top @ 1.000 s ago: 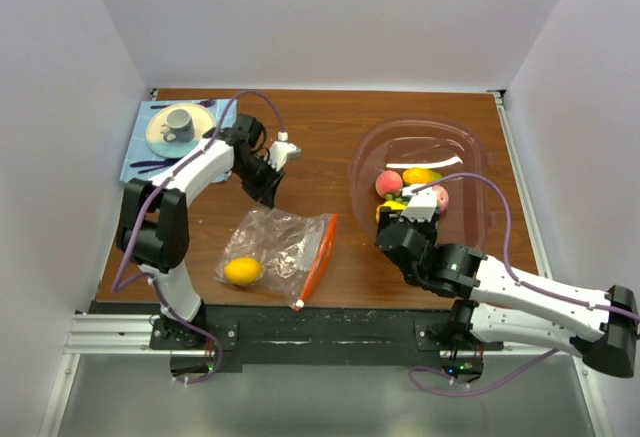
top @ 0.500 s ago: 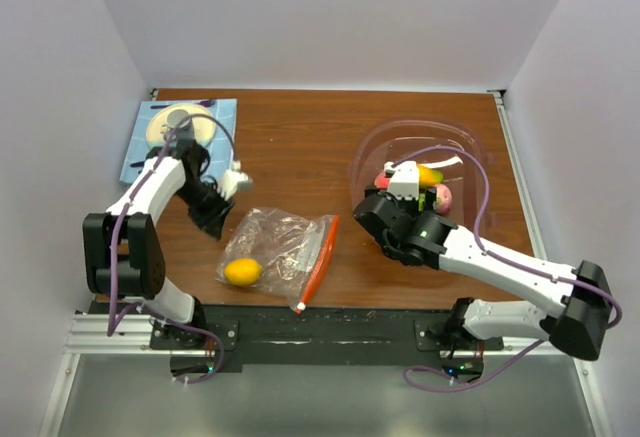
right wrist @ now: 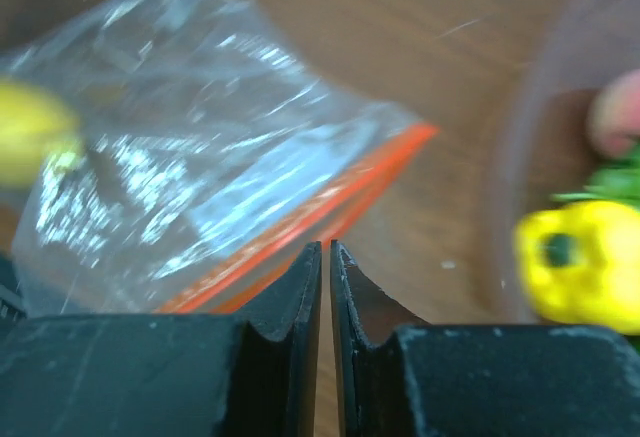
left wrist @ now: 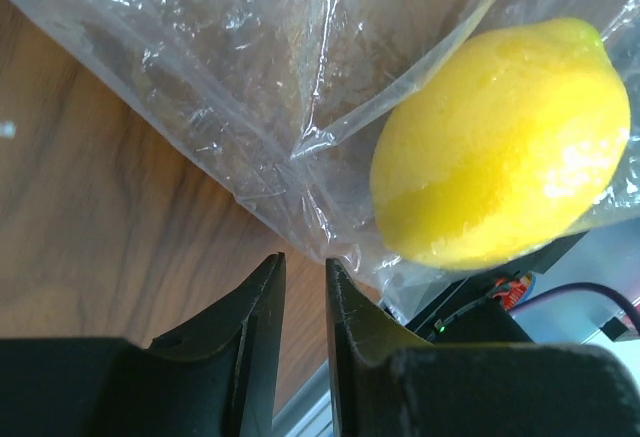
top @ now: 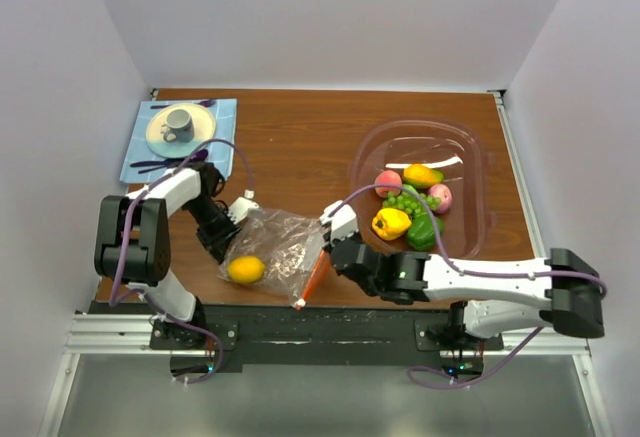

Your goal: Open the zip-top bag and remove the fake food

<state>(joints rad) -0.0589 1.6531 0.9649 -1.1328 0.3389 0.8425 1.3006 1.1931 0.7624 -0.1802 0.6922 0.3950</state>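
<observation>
**One piece left to take out: the lemon in the bag**

One yellow lemon (left wrist: 500, 147) lies inside the zip-top bag (top: 280, 242), which is flat on the wooden surface (top: 300, 127) at the lower left of the overhead view. The rest of the fake food (top: 405, 207) sits in the clear oval tub (top: 470, 147) at centre right: peppers, grapes, peach and mango.

Step in hand, as judged: emptying the bag of its last piece, with both arms closing on it from opposite ends.

Left pincer (left wrist: 303, 262): jaws parted by a narrow gap with nothing seen between them. In its own view the crinkled edge of the bag is just above the tips, and the lemon is up and to the right, behind the film.

Right pincer (right wrist: 326, 247): jaws drawn almost together, only a thin slit showing, and empty. The orange-red zip strip (right wrist: 300, 222) runs diagonally just beyond the tips. Whether they touch it cannot be told.

Whether the mouth of the bag is open cannot be told either. The white slider (top: 298, 304) sits at the strip's lower end.

Next move, as judged: the left pincer should nip the film near the lemon. The right should close fully at the strip before spreading.
</observation>
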